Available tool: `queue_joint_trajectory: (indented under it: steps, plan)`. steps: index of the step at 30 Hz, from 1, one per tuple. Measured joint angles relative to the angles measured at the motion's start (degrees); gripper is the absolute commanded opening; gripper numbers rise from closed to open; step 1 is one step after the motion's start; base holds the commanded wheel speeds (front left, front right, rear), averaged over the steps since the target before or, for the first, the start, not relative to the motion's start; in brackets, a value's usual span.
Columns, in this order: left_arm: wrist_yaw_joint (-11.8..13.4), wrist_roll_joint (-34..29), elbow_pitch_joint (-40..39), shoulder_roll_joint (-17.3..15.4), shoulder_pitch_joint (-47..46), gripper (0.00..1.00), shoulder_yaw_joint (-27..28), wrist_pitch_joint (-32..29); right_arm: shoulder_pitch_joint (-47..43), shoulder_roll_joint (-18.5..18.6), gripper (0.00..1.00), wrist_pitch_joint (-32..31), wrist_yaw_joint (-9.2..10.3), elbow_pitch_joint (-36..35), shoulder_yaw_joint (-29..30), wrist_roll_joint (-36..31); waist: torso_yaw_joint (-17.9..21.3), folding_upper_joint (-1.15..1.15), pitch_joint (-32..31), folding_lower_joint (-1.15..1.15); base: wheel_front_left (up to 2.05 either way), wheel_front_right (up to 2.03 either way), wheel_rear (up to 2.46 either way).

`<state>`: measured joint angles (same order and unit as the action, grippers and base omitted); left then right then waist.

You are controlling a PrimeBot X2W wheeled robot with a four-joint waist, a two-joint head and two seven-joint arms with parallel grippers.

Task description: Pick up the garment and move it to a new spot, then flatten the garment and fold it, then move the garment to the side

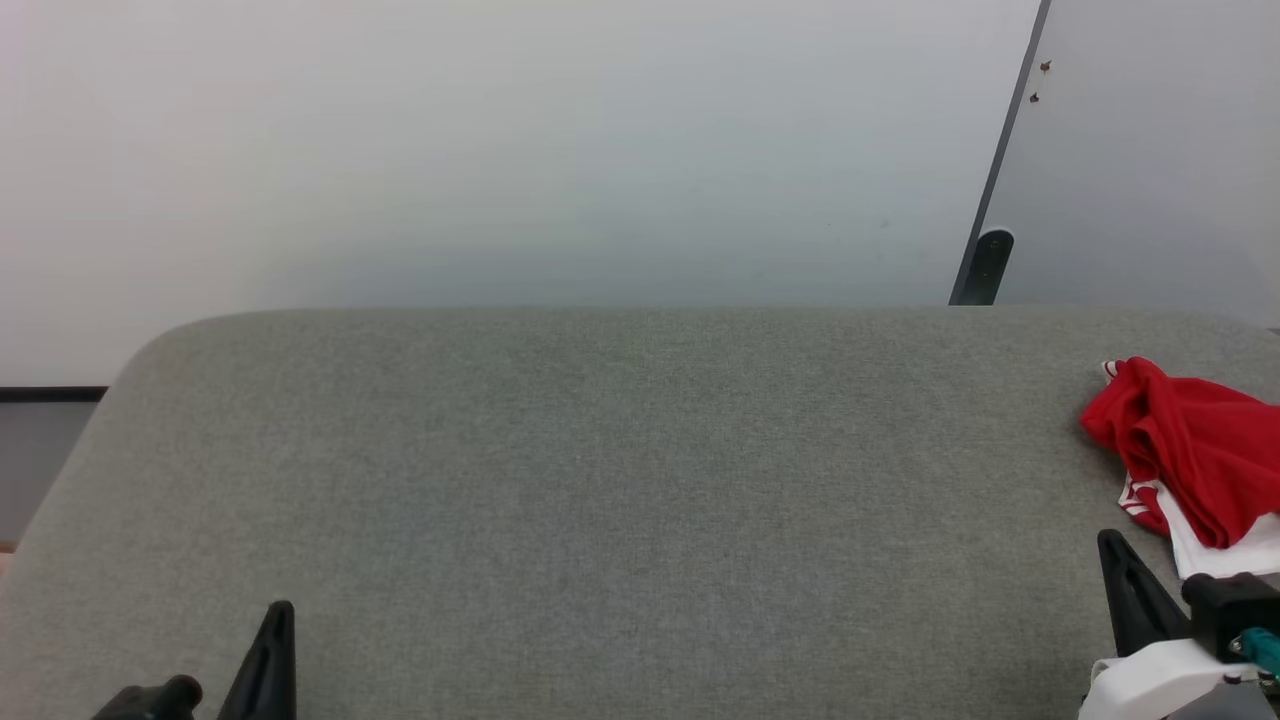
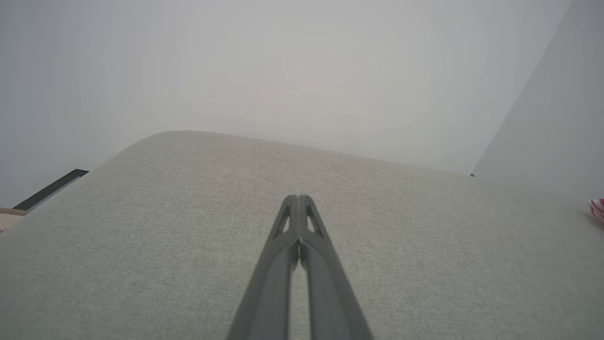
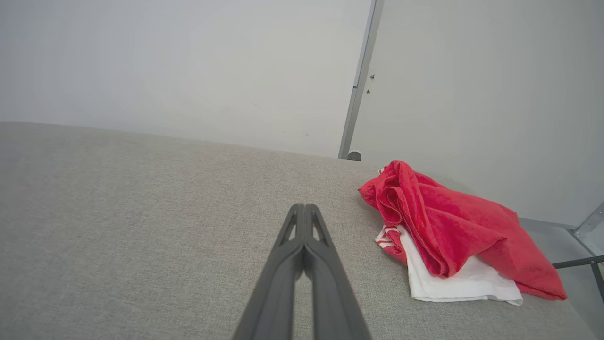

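The garment (image 1: pixel 1190 450), red with a white panel and striped trim, lies crumpled at the far right of the grey cushioned surface (image 1: pixel 620 470). In the right wrist view the garment (image 3: pixel 448 231) sits to the right of my right gripper (image 3: pixel 304 208), which is shut on nothing and well apart from it. My right gripper (image 1: pixel 1108 540) shows at the lower right of the head view, just below the cloth. My left gripper (image 2: pixel 298 198) is shut and empty over bare grey fabric; it stands at the lower left (image 1: pixel 280 610). A sliver of striped trim (image 2: pixel 597 210) shows at the left wrist view's right edge.
A pale wall rises behind the surface. A dark vertical strip (image 1: pixel 1000 170) with a dark foot (image 1: pixel 990 265) marks a panel joint at the back right. The surface's rounded left corner (image 1: pixel 150 350) drops to the floor. A metal frame (image 3: pixel 585 245) shows beyond the right edge.
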<state>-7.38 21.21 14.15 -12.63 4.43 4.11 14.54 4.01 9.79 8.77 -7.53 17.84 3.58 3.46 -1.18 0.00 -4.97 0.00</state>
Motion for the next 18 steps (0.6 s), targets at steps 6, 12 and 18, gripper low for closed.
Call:
queue_joint_trajectory:
  steps: [6, 12, 18]
  plan:
    - [0.0, 5.7, 0.1, 0.6, -0.5, 0.0, 0.2, -1.9, 0.1, -0.5, 0.0, -1.6, 0.0, 0.1, 0.7, 7.2, 0.1, 0.0, 0.3, 0.0, 0.0, 0.0, 0.0]
    - [0.0, 11.3, 0.0, 1.5, -0.9, 0.0, 0.3, -3.5, 0.1, -1.1, 0.0, -2.4, 0.0, -0.4, 0.7, 14.3, 0.1, 0.0, 0.5, 0.0, 0.0, 0.0, 0.0]
    - [0.0, 16.4, 0.0, 2.1, -2.0, 0.0, 0.5, -5.0, 0.1, -1.5, 0.0, -3.3, 0.01, -0.9, 0.7, 20.7, 0.2, 0.0, 0.8, 0.0, 0.0, 0.0, 0.0]
